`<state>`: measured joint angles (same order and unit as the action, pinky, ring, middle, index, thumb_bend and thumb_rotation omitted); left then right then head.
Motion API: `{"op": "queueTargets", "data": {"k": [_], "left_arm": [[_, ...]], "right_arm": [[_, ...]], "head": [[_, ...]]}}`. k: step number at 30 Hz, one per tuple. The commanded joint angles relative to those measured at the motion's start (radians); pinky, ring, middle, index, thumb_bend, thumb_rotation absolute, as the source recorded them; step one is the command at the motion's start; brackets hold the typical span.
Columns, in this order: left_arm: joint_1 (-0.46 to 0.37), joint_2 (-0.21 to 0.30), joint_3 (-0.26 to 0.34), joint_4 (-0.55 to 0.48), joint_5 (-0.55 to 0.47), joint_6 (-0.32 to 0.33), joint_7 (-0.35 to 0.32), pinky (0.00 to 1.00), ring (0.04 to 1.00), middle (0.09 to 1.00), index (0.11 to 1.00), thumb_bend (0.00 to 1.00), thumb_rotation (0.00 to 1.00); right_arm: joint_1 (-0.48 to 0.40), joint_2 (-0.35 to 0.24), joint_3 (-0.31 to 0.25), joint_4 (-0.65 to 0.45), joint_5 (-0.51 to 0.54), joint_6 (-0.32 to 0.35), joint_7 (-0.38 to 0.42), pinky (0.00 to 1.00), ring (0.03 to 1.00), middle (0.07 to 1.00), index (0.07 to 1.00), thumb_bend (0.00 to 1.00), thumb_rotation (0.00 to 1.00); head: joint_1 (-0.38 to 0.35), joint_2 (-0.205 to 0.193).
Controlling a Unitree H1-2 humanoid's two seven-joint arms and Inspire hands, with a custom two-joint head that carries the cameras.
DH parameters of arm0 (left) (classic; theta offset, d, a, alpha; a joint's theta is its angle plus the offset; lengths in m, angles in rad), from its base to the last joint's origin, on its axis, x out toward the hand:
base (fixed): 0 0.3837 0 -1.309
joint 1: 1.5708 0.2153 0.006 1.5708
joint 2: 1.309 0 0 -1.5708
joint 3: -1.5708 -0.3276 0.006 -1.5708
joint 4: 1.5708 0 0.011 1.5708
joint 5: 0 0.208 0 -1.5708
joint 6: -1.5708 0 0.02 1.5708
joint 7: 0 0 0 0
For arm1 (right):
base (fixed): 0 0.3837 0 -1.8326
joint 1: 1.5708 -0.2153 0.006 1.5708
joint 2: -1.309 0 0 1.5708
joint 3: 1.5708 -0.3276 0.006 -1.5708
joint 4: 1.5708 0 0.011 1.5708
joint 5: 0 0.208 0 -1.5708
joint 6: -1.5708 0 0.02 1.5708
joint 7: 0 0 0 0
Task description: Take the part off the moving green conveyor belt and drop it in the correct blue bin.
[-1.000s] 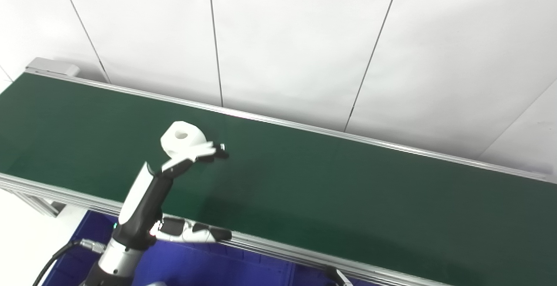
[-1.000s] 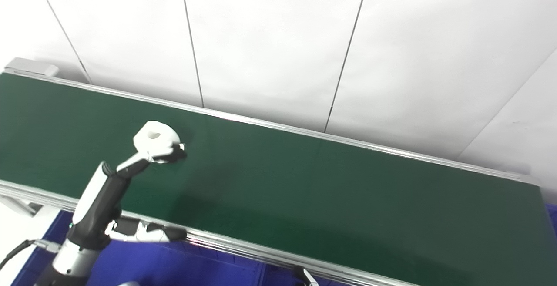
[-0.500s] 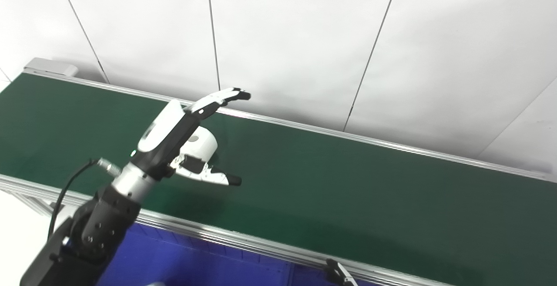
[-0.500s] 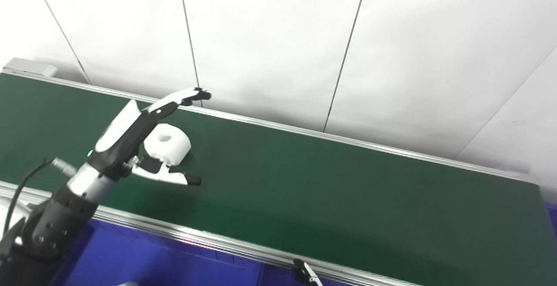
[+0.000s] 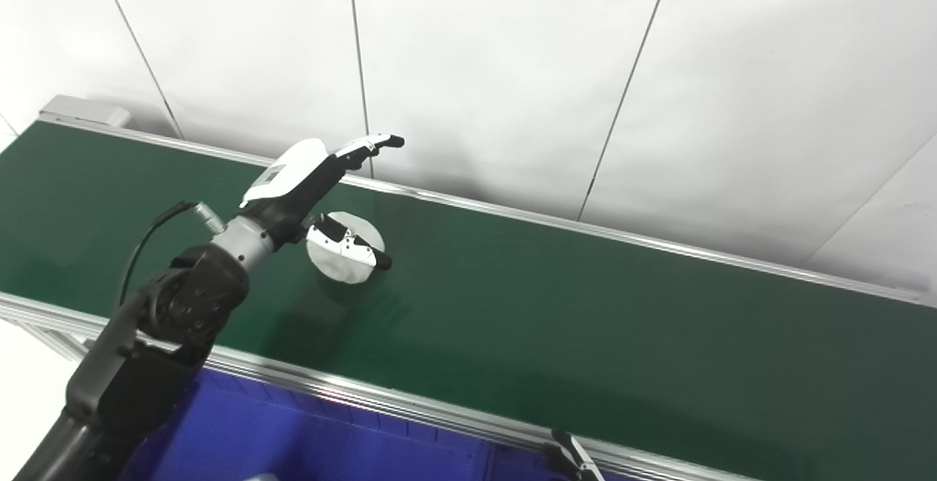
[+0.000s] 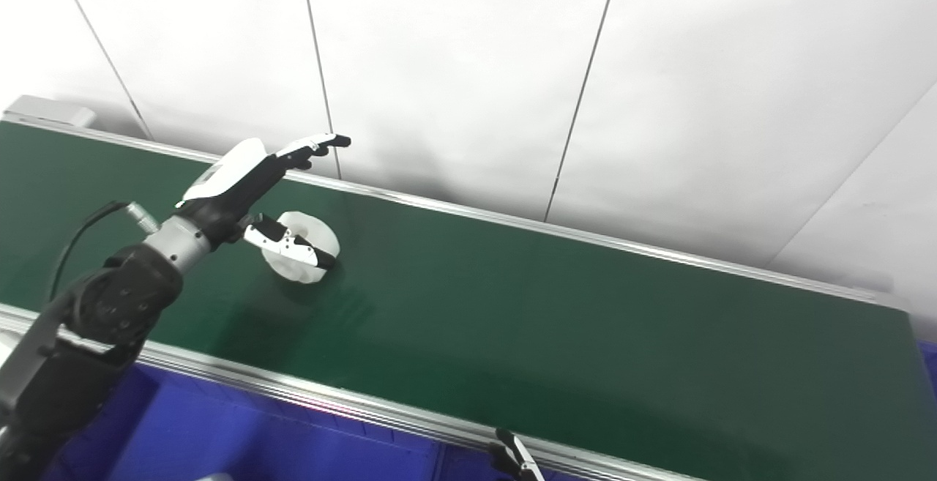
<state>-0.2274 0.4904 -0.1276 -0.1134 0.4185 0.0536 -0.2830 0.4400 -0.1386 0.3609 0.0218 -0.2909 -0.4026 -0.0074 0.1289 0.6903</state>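
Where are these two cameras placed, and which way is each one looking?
Left eye view: on the robot's head, looking down and forward at the green conveyor belt; the left hand and its arm show.
Right eye view: on the head beside it, facing the same way; the same hand, plus a tip of the right hand.
Both share the belt, the white part by the left hand, the blue bin and the white wall.

Matt green conveyor belt (image 5: 556, 320) across the middle – edged with brushed metal rails (image 5: 410, 408); the white part (image 5: 344, 265) looks smooth plastic, the left hand (image 5: 315, 188) glossy white-and-black plastic.
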Motion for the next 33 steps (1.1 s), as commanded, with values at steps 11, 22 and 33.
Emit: {"op": "queueTargets", "data": {"k": [11, 22, 33], "left_arm": [[-0.085, 0.008, -0.045, 0.114, 0.047, 0.055, -0.055, 0.91, 0.962, 0.959, 0.873, 0.92, 0.04], [-0.108, -0.017, -0.117, 0.250, 0.098, 0.026, -0.038, 0.95, 0.991, 0.982, 0.870, 0.93, 0.00], [-0.114, -0.115, -0.132, 0.454, 0.141, -0.205, 0.242, 0.69, 0.764, 0.770, 0.726, 0.68, 0.00]], "right_arm": [[-0.009, -0.034, 0.026, -0.044, 0.038, -0.066, 0.021, 0.78, 0.856, 0.885, 0.936, 0.76, 0.24], [-0.016, -0.042, 0.037, -0.042, 0.067, -0.066, 0.015, 0.76, 0.842, 0.873, 0.933, 0.76, 0.21], [-0.017, -0.050, 0.048, -0.051, 0.077, -0.067, -0.003, 0.73, 0.830, 0.866, 0.926, 0.74, 0.22]], "head": [[0.029, -0.002], [0.039, -0.003], [0.037, 0.006]]}}
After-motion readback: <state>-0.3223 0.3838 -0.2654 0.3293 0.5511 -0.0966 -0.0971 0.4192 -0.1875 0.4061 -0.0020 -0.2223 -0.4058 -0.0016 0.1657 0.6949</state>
